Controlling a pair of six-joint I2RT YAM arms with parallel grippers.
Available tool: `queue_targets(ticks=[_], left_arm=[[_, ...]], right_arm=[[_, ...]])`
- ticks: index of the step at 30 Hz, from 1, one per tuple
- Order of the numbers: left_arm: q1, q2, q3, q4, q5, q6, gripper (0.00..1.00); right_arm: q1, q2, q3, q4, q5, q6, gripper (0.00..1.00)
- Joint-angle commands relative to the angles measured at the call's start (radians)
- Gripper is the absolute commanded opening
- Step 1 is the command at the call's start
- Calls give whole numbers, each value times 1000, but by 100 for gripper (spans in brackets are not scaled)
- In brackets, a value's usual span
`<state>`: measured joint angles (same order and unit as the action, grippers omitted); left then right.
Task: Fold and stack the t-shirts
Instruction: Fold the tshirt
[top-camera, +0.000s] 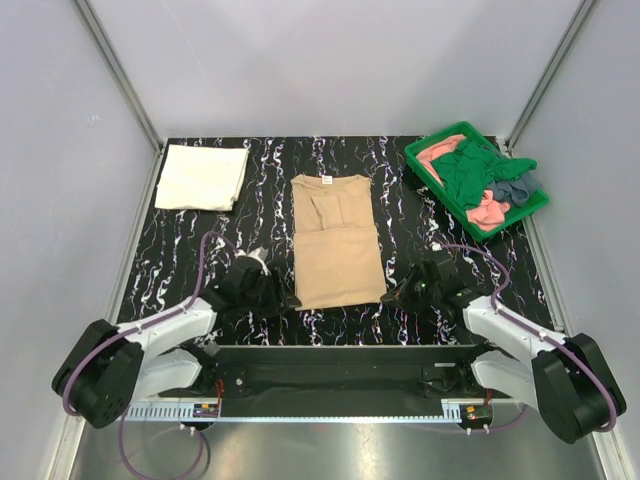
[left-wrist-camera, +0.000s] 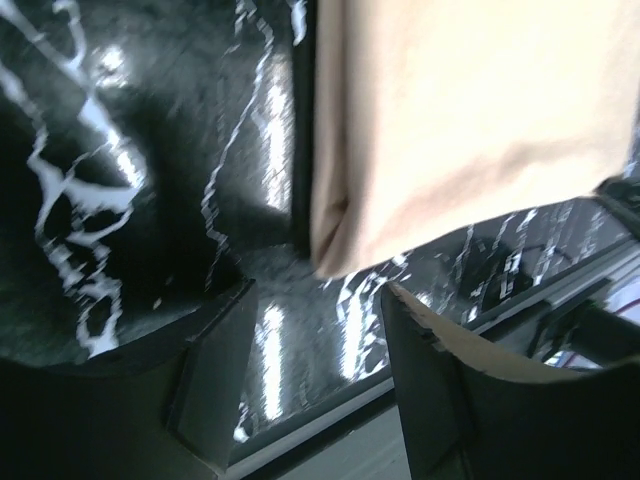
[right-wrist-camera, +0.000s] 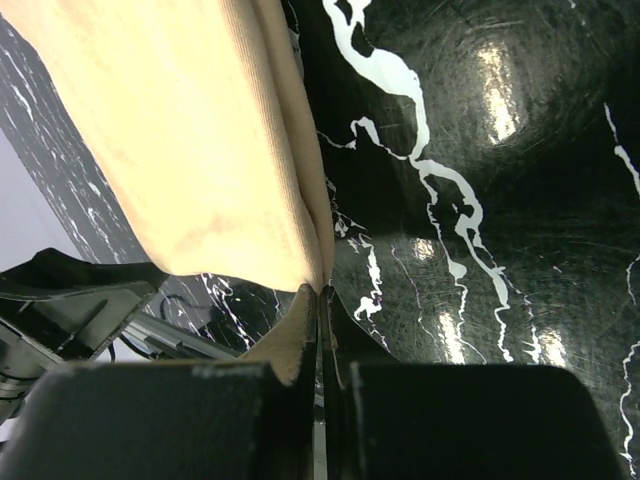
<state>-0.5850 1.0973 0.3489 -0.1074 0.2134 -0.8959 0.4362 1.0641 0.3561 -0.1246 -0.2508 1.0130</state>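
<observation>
At the far left corner of the black marbled counter (top-camera: 400, 230), a cream-white t-shirt (top-camera: 200, 177) is seen lying folded into a flat rectangle. Nearer the arms, the left end effector (top-camera: 290, 299) is set low at the near left corner of the tan t-shirt (top-camera: 335, 240). In the left wrist view its fingers (left-wrist-camera: 215, 370) are spread wide, and the cloth corner (left-wrist-camera: 335, 255) lies just beyond the fingertips, not gripped. The tan t-shirt is laid out at the middle of the counter as a long narrow shape, collar away from the arms. At its near right corner the right end effector (top-camera: 392, 297) is placed. In the right wrist view its fingers (right-wrist-camera: 280, 400) are pressed together on the edge of the tan cloth (right-wrist-camera: 200, 150). At the far right, a green tray (top-camera: 436, 138) is filled with a crumpled dark green t-shirt (top-camera: 470, 172), a salmon-pink t-shirt (top-camera: 488, 212) and a grey-blue t-shirt (top-camera: 515, 188).
</observation>
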Motion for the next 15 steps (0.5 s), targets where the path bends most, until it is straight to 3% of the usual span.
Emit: queue_targets(ticks=[1, 5, 15], left_arm=[[-4, 50, -40, 153, 6, -47, 60], [-9, 108, -48, 166, -5, -58, 59], [-27, 104, -15, 75, -57, -40, 37]], right_arm=[[10, 8, 1, 14, 16, -14, 0], [10, 14, -2, 22, 15, -14, 0], [10, -3, 0, 25, 18, -8, 0]])
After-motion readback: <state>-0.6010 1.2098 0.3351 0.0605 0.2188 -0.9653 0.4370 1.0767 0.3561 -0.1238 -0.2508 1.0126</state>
